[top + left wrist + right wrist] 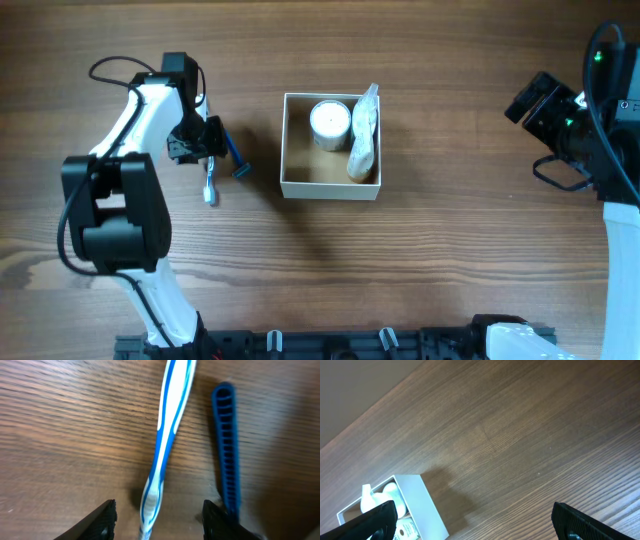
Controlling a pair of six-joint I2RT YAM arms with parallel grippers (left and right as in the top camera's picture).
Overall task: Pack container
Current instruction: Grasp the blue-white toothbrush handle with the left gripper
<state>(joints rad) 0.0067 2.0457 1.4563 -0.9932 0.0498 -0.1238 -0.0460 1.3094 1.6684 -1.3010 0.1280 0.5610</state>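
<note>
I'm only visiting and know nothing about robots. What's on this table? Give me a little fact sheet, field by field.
container: white-walled cardboard box, mid-table
inside it: round white jar; wrapped item beside the jar
outside it: toothbrush and blue ribbed tool, lying to its left
left fingers: open, toothbrush middle between them
right fingers: open, nothing between them, off to the right
</note>
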